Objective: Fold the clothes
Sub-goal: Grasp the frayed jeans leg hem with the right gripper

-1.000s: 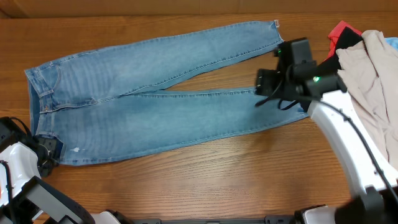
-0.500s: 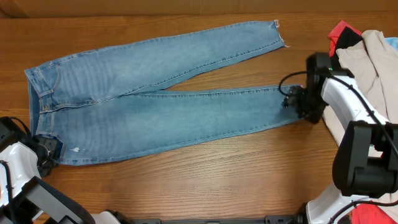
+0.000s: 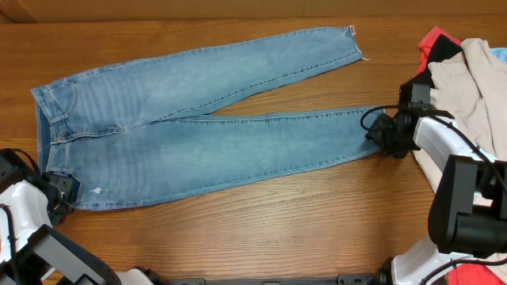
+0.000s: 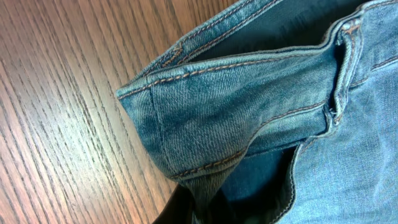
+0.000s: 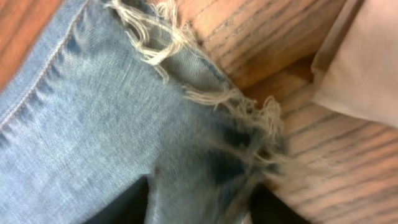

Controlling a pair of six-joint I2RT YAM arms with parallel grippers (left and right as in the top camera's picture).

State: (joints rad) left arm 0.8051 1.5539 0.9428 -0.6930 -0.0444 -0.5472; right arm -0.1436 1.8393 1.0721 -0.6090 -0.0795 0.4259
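The light-blue jeans (image 3: 198, 134) lie flat on the wooden table, waistband to the left and both legs running right. My left gripper (image 3: 63, 192) sits at the near corner of the waistband; in the left wrist view it (image 4: 208, 208) is shut on a pinch of the waistband (image 4: 236, 106). My right gripper (image 3: 376, 134) is at the frayed hem of the near leg. In the right wrist view it (image 5: 199, 202) is open, with its dark fingers (image 5: 124, 205) standing on either side of the hem (image 5: 205, 93). That view is blurred.
A pile of other clothes lies at the right edge: a beige garment (image 3: 475, 87) over red cloth (image 3: 436, 39) and black cloth. The beige cloth (image 5: 360, 56) lies just past the hem. The far leg's hem (image 3: 352, 43) lies at the back right.
My right arm has swung right and come down from above the near leg's end to its frayed hem. The left gripper and the jeans have not moved.
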